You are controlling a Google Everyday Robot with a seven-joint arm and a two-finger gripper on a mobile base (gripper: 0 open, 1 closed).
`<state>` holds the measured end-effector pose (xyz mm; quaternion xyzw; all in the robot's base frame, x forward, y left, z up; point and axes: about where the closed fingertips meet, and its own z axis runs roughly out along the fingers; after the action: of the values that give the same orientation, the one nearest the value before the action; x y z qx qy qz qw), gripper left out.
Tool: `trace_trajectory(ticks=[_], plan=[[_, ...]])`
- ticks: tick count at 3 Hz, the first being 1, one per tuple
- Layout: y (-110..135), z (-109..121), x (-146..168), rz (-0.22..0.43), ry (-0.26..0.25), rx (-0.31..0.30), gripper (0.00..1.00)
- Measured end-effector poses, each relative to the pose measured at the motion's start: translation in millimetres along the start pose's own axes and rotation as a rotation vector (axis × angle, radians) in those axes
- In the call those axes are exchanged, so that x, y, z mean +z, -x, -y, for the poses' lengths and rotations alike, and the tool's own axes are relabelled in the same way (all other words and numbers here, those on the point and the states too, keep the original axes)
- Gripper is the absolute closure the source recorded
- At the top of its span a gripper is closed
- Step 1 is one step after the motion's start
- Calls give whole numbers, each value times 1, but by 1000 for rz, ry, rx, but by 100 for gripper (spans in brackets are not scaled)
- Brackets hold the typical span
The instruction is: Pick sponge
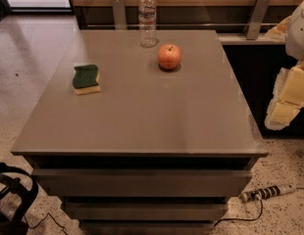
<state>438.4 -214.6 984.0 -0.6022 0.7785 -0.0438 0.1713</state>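
The sponge [86,79] lies flat on the left part of the grey table top [142,116], dark green layer up over pale yellow foam. My gripper [288,99], with pale yellow padded fingers, hangs at the right edge of the view, beyond the table's right side and far from the sponge. It holds nothing that I can see.
A red apple [169,57] sits at the back middle of the table. A clear water bottle [147,18] stands upright behind it near the far edge. A power strip [267,192] lies on the floor at the lower right. A dark object [10,199] is at the lower left.
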Motion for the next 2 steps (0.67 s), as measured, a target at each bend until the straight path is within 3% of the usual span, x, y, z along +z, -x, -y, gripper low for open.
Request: trace_trajectory(ticks=[1,2], plan=[[0,0,0,0,0,0,0],[10,-2,5,40,-5,-10,0]])
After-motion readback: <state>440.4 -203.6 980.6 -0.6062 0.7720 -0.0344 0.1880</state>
